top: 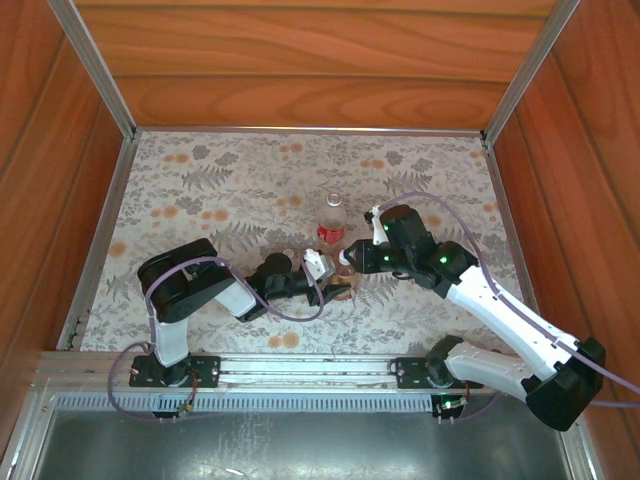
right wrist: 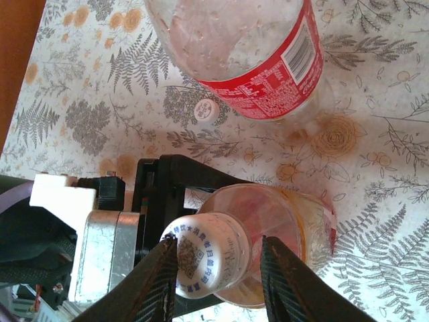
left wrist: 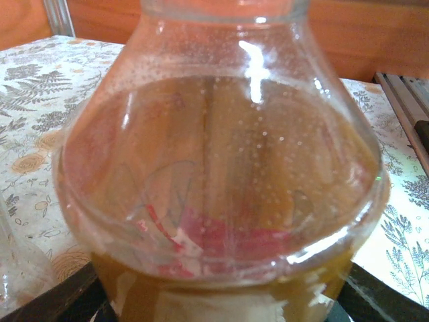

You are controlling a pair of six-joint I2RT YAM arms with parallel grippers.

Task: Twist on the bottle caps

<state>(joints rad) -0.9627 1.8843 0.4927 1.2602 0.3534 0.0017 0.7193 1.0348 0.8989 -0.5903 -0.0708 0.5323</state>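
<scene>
The amber-brown bottle point(right wrist: 305, 225) stands upright on the flowered table, and my left gripper point(top: 336, 283) is shut on its body; its black fingers point(right wrist: 161, 191) clasp it from the left. In the left wrist view the amber-brown bottle point(left wrist: 221, 168) looms close. A white cap point(right wrist: 209, 255) with blue print sits on its neck. My right gripper point(right wrist: 216, 251) straddles this cap. One fingertip touches its left side and the other stands a small gap off its right side. The clear bottle point(right wrist: 255, 47) with the red label stands just beyond, a second white cap point(right wrist: 206, 112) lying beside it.
The clear bottle point(top: 331, 220) stands close behind both grippers at mid-table. Wooden walls and metal rails point(top: 100, 250) box in the table on three sides. The right arm point(top: 500, 310) reaches in from the lower right.
</scene>
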